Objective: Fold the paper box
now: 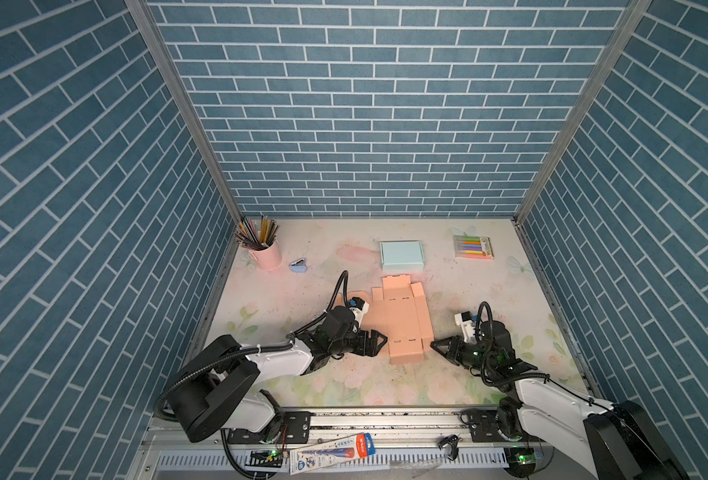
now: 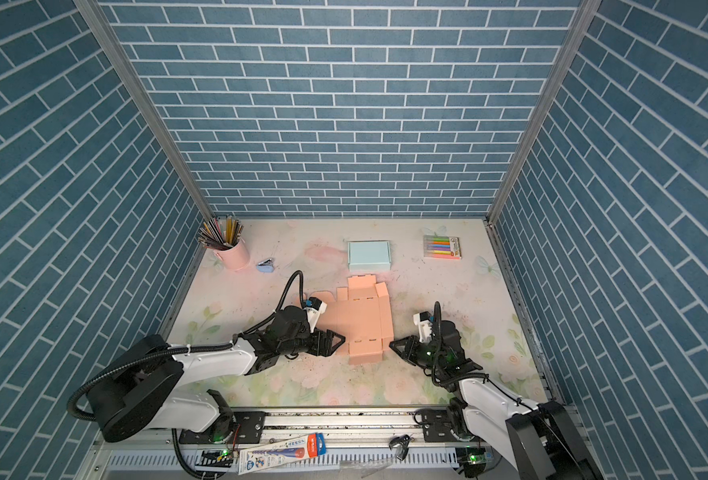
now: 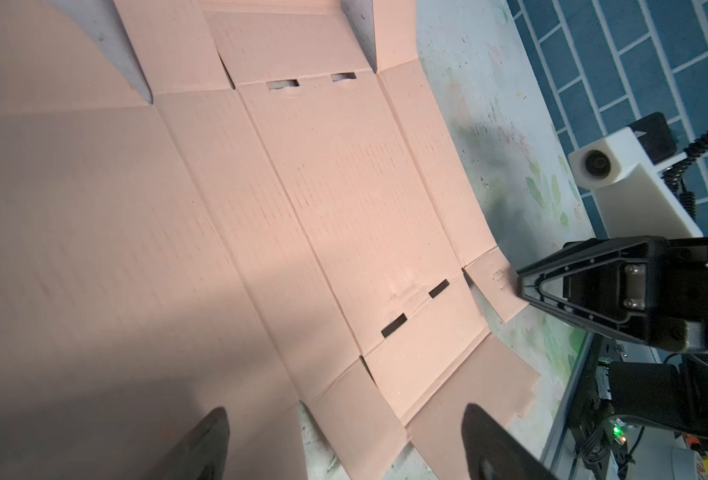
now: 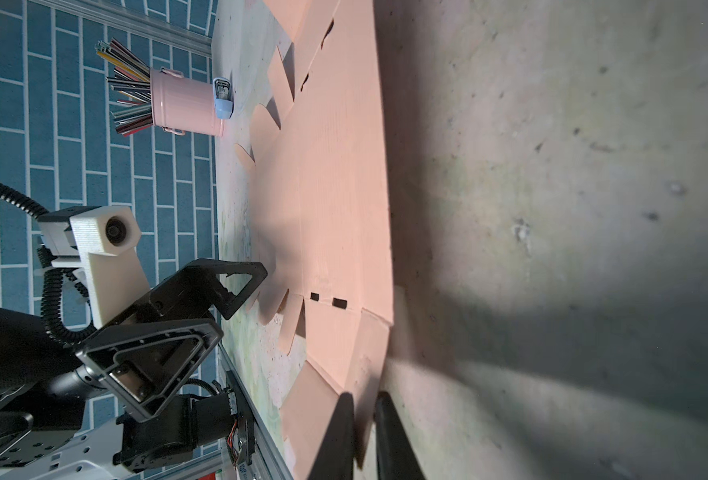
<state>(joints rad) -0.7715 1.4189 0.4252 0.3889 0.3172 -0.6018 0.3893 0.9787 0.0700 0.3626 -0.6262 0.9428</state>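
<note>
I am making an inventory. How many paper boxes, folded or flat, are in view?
2. The pink paper box lies unfolded, mostly flat, in the middle of the table. The light blue box, already folded, sits just behind it, farther back. I see none hidden.

Pencil cup (image 1: pixel 268 253), stapler (image 1: pixel 299 266), blue box (image 1: pixel 402 254), marker pack (image 1: pixel 473 247) — far side.

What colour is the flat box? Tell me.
Flat box: salmon pink; best in the left wrist view.
</note>
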